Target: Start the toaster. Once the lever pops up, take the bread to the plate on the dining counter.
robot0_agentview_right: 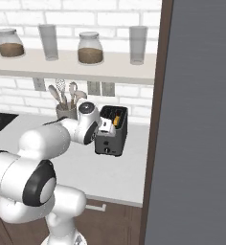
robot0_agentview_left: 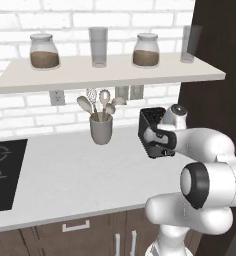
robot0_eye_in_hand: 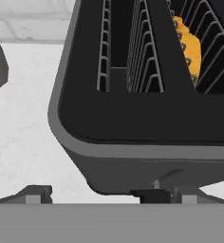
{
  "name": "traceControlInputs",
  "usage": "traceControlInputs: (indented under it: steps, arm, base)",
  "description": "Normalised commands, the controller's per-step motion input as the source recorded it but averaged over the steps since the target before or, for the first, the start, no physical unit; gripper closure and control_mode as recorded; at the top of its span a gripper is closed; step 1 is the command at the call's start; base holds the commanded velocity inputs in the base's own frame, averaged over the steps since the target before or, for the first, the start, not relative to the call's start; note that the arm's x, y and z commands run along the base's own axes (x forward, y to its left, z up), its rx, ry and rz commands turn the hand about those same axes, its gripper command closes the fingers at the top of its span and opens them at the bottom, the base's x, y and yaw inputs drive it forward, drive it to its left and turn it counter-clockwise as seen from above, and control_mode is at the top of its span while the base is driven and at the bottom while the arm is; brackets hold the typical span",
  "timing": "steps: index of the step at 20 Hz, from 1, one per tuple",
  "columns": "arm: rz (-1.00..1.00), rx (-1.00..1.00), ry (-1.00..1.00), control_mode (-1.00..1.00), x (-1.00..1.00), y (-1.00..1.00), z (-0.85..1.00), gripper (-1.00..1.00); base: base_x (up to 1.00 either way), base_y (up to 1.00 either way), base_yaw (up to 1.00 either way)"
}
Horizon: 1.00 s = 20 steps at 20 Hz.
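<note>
On counter beside utensil cup, gripper hovered at toaster, fingers spread, empty. Bread sat in slot. Step: starting toaster; next likely pressing lever down.

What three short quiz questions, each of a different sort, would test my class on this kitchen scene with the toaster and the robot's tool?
1. True or false: the bread sits in a slot of the toaster.
2. Multiple choice: the utensil cup on the worktop holds A) knives B) spoons and a whisk C) nothing.
3. Fill in: the fingers of the tool stand ____, close against the toaster's end.

Key: 1 true; 2 B; 3 open.
</note>
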Motion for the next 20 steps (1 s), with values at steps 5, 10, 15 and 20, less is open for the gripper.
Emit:
traceControlInputs:
  steps: [5,10,15,20]
  arm:
    - [0.0,0.0,0.0,-1.0,0.0,-0.02,0.35,-1.0]
    - [0.0,0.0,0.0,-1.0,0.0,-0.05,0.32,-1.0]
    - [0.0,0.0,0.0,-1.0,0.0,-0.11,0.26,-1.0]
    - [0.0,0.0,-0.05,-1.0,-0.04,-0.36,0.26,-1.0]
  base:
    - [0.0,0.0,0.0]
    - [0.0,0.0,0.0]
    - [0.0,0.0,0.0]
    - [0.0,0.0,0.0]
